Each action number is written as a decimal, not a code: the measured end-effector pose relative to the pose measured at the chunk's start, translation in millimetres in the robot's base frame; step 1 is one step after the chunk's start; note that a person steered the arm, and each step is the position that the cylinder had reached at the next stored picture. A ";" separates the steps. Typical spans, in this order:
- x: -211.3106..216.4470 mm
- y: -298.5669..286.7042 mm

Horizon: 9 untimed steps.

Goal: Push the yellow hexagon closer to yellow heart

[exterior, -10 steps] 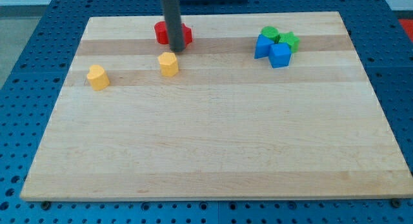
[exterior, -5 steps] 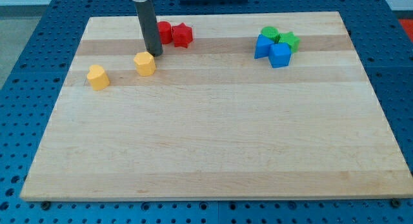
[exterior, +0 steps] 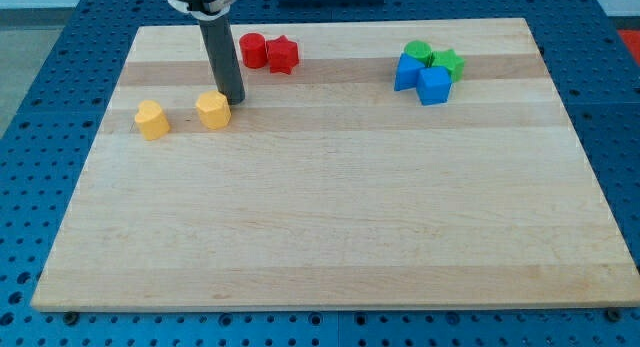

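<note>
The yellow hexagon lies on the wooden board in the upper left part of the view. The yellow heart lies to its left, a short gap apart. My tip stands right at the hexagon's upper right edge, touching or nearly touching it. The dark rod rises from there to the view's top.
A red cylinder and a red star lie side by side near the board's top edge, right of the rod. A cluster of two blue blocks and two green blocks lies at the upper right.
My tip has moved left and slightly down, pushing the yellow hexagon left toward the yellow heart. The gap between them has shrunk. The red blocks are now uncovered.
</note>
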<state>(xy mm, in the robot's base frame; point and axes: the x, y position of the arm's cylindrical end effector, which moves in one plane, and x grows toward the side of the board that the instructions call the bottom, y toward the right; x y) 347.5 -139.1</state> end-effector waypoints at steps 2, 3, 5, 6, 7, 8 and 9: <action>5.8 -13.4; -3.8 17.5; 23.7 50.6; 35.8 42.3; 33.4 23.5; 31.3 -6.9; 31.3 -26.1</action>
